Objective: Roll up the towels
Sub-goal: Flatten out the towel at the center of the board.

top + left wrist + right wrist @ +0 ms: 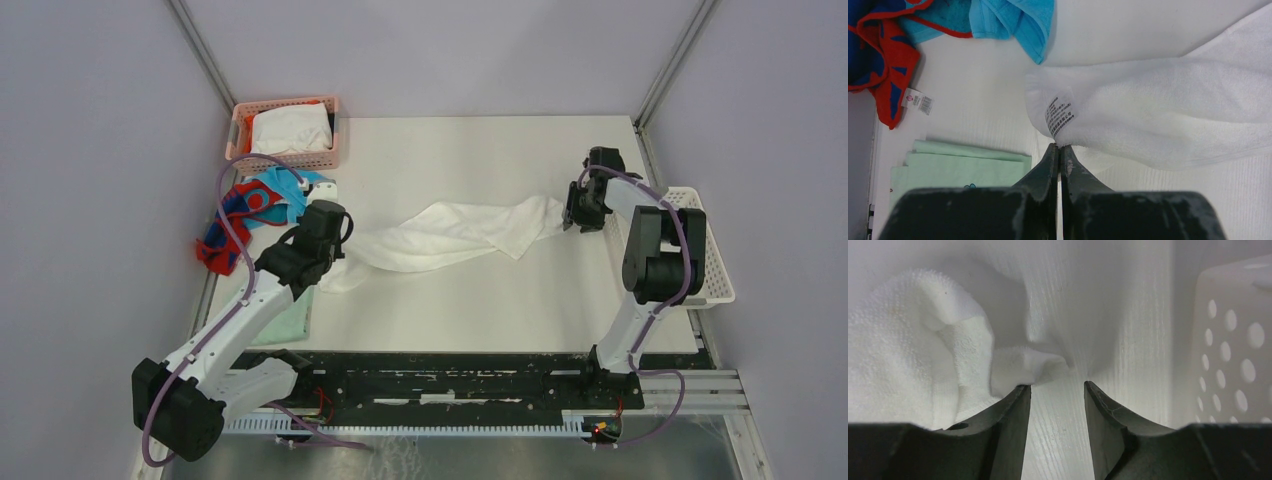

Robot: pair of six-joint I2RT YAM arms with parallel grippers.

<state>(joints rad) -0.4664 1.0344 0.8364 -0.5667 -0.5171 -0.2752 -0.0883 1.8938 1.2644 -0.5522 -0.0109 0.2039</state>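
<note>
Across the table [480, 300], the limp white towel [450, 235] needs corner grips: my left gripper [1059, 146] pinches one, my right gripper [1057, 386] gapes.

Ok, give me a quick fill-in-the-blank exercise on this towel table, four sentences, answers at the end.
1. The right end effector is ____, its fingers apart at one end of the white towel.
2. The left end effector is ____ on the white towel's edge, beside the printed label.
3. The perforated white basket stands beside the ____ arm.
4. The folded cloth on top in the pink basket is ____.

Answers: open; shut; right; white.
</note>
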